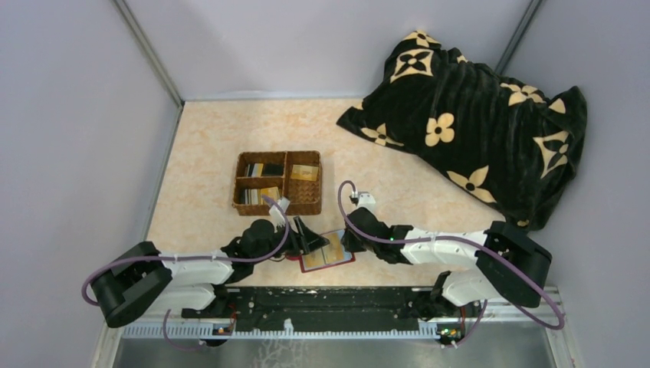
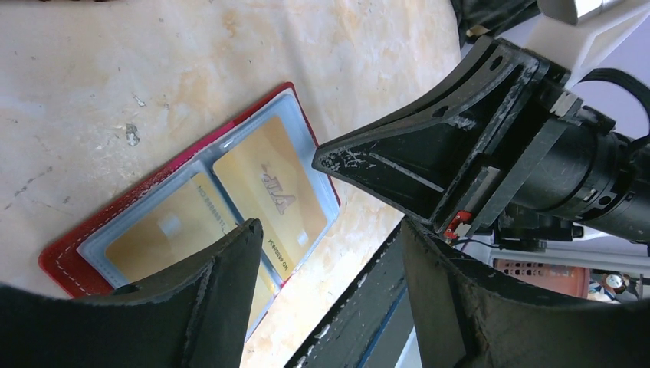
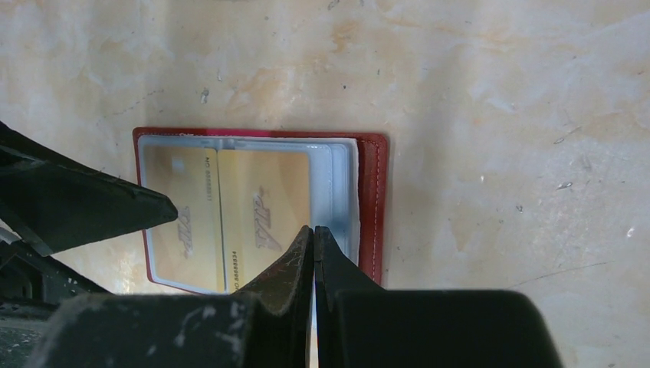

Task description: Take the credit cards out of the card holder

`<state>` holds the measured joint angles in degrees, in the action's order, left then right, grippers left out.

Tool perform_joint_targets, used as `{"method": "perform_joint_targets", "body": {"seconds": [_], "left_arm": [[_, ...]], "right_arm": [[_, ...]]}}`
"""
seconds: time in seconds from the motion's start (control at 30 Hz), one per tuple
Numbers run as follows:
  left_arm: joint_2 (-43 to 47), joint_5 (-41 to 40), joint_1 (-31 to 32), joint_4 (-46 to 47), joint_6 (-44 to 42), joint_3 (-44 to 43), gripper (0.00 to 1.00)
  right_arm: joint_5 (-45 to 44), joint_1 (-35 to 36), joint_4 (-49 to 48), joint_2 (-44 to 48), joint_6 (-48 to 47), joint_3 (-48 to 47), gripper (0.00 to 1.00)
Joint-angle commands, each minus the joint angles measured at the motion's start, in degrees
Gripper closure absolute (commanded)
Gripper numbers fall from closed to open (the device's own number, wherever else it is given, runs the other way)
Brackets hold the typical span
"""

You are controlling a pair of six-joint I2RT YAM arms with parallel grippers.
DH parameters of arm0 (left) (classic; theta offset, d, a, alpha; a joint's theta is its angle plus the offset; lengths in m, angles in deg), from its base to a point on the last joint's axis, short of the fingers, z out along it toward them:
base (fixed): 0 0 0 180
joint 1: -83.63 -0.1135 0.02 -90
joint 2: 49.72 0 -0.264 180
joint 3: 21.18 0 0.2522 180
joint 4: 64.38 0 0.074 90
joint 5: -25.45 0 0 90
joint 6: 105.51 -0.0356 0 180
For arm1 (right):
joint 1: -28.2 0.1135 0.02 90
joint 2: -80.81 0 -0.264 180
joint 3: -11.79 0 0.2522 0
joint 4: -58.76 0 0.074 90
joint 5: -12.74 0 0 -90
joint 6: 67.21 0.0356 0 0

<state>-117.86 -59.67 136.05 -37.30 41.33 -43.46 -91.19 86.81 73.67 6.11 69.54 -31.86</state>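
The red card holder point(image 1: 328, 251) lies open on the table near the front edge, between the two arms. Two gold credit cards point(image 3: 264, 192) point(image 3: 180, 222) sit side by side in its clear pockets. My right gripper point(image 3: 314, 228) is shut, its tips down at the right edge of the right card, over the clear pocket; nothing shows between them. My left gripper point(image 2: 329, 224) stands open at the holder's left side. One of its fingers point(image 3: 92, 211) reaches over the left card, and the other hangs past the holder's near edge.
A brown wicker basket point(image 1: 316, 184) with divided compartments stands behind the holder, and other cards point(image 1: 304, 172) lie in it. A black blanket with cream flowers point(image 1: 475, 123) is heaped at the back right. The dark rail at the table's edge point(image 2: 383, 307) runs just beside the holder.
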Motion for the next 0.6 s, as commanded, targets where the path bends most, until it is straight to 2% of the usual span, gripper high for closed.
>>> {"method": "perform_joint_targets", "body": {"seconds": [0.0, 0.57], "left_arm": [[-0.1, -1.1, 0.4, 1.3, 1.1, 0.0, 0.27], [-3.5, -0.5, 0.7, 1.5, 2.3, -1.0, 0.27]], "right_arm": [[1.1, 0.0, -4.5, -1.0, 1.6, 1.6, 1.0], [2.4, 0.0, -6.4, -4.0, 2.4, 2.7, 1.0]]}}
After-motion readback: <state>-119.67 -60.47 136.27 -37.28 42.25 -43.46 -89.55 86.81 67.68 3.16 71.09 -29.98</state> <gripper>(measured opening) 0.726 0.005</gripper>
